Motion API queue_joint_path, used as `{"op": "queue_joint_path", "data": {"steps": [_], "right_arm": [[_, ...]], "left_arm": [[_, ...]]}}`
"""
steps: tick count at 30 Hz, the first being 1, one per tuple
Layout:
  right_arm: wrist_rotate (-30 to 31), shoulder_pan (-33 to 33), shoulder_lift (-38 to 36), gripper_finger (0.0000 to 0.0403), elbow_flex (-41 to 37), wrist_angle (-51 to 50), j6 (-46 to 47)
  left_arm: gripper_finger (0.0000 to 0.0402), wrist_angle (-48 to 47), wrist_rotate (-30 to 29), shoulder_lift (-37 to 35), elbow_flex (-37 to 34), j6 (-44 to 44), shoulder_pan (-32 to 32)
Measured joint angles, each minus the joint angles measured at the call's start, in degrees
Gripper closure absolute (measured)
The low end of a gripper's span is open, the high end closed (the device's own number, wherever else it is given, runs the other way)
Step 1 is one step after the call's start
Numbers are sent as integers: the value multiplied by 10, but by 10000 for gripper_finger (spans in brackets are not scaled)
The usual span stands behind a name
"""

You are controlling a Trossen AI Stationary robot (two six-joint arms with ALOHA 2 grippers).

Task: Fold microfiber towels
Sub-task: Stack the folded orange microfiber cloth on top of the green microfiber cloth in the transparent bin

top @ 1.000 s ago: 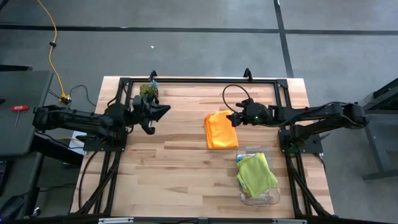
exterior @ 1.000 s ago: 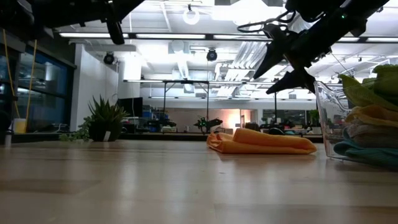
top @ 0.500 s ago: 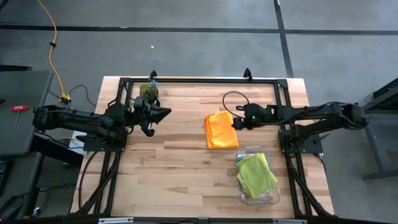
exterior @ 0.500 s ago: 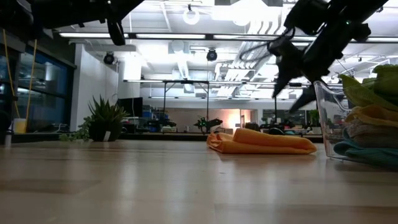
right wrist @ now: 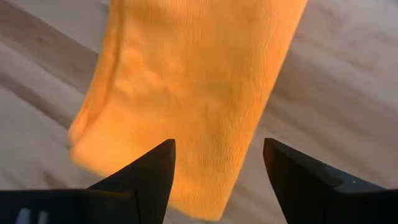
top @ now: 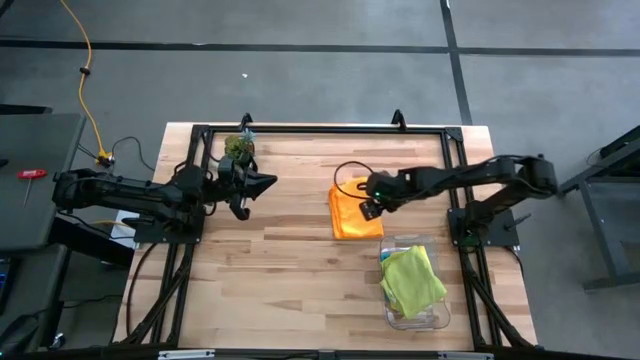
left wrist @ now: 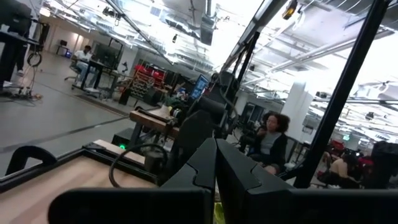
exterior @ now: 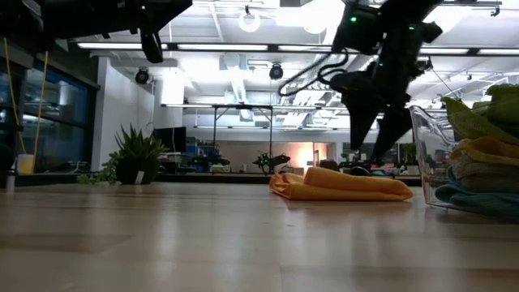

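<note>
a: any brand, label or writing to read?

b: none legible in any view. the surface is a pale wooden table (top: 290, 270) of butcher-block strips inside a black frame (top: 300, 129), standing on a grey floor crossed by dark lines, with a yellow cable (top: 88, 80) trailing toward 10 o'clock.

a: and the room?

b: from table height, a bright workshop with ceiling strip lights and a potted plant (exterior: 136, 156) on the far edge. the left wrist view shows people seated at benches far behind.

a: where are the towels?

b: the orange towel (top: 352, 209) lies folded on the table, a little toward 2 o'clock from the centre. the lime green towel (top: 411, 281) sits on top of a pile in the clear plastic bin (top: 440, 316) at about 4 o'clock, a teal edge just showing beneath it.

a: the tools?

b: the right gripper (top: 368, 209) hangs over the orange towel's right edge, fingers (right wrist: 147, 173) partly open, holding nothing. the left gripper (top: 262, 182) waits at 10 o'clock near a small dark-green clump (top: 237, 146), its fingers pressed together and empty.
</note>
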Motion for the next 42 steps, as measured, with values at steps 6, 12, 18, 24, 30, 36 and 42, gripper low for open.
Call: {"op": "queue_joint_path", "data": {"steps": [6, 12, 18, 24, 30, 36, 42], "right_arm": [[13, -13, 30, 167, 45, -39, -49], [8, -15, 29, 167, 41, -60, -16], [3, -14, 28, 167, 20, -37, -1], [-22, -14, 28, 167, -67, 72, 54], [-25, -14, 28, 167, -89, 153, 75], [-7, -14, 51, 167, -90, 169, 102], [-16, -6, 89, 167, -88, 203, 106]], "left_arm": [[401, -23, -1, 0, 0, 0, 0], [401, -37, -2, 0, 0, 0, 0], [401, -37, -5, 0, 0, 21, 0], [401, -36, -5, 0, 0, 24, 0], [402, -36, -10, 0, 0, 24, 0], [401, -36, -10, 0, 0, 15, 0], [401, -36, -10, 0, 0, 15, 0]]}}
